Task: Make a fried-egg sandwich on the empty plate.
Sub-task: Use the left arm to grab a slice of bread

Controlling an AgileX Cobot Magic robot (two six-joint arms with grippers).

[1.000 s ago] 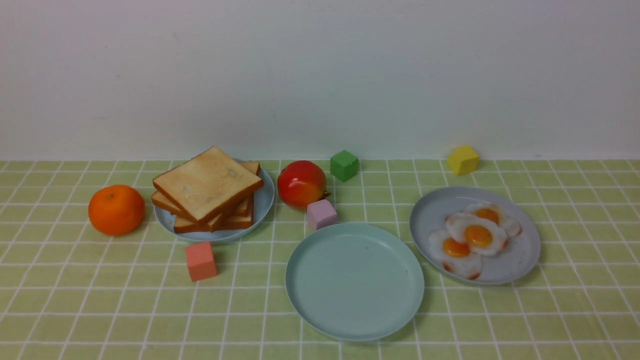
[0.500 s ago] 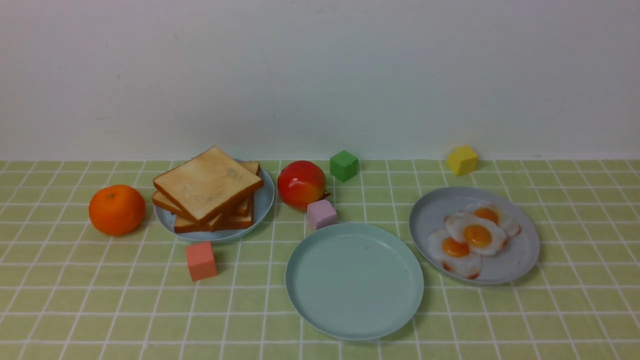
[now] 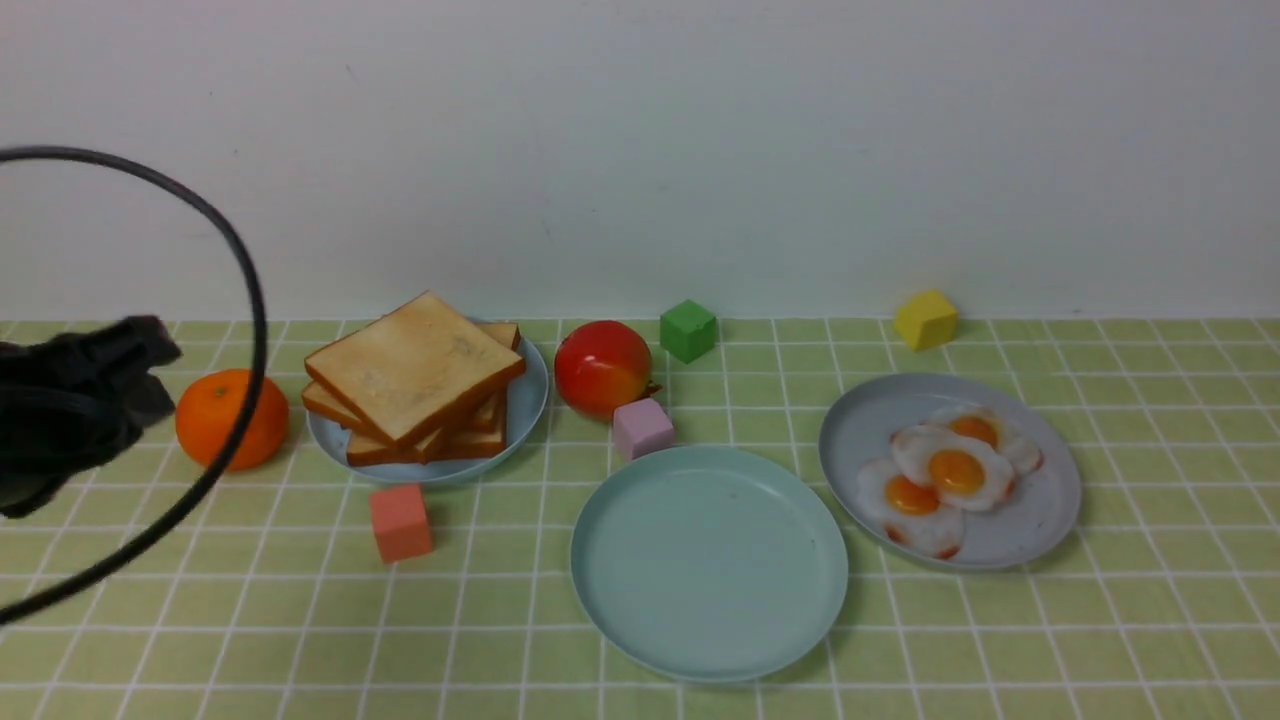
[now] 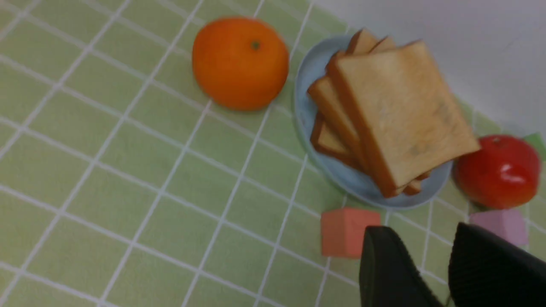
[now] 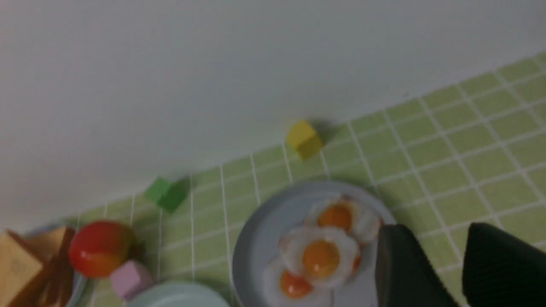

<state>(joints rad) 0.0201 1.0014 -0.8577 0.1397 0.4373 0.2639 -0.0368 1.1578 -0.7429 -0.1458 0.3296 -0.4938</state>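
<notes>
Step in hand, my read: first toast slice onto the empty plate; that plate sits bare at front centre, between the toast stack and the eggs; no sandwich yet.

Take the top slice only; it lies skewed on the others, so pinch a free edge and lift straight up without dragging the slices beneath. Mind the coral cube just in front of the toast's plate, and the orange beside it.

Left gripper: above the cloth at far left, near the orange, pointed toward the stack; jaws partly apart, nothing between.

Right gripper: outside the front view; hovers near the egg plate; jaws likewise apart, empty.
</notes>
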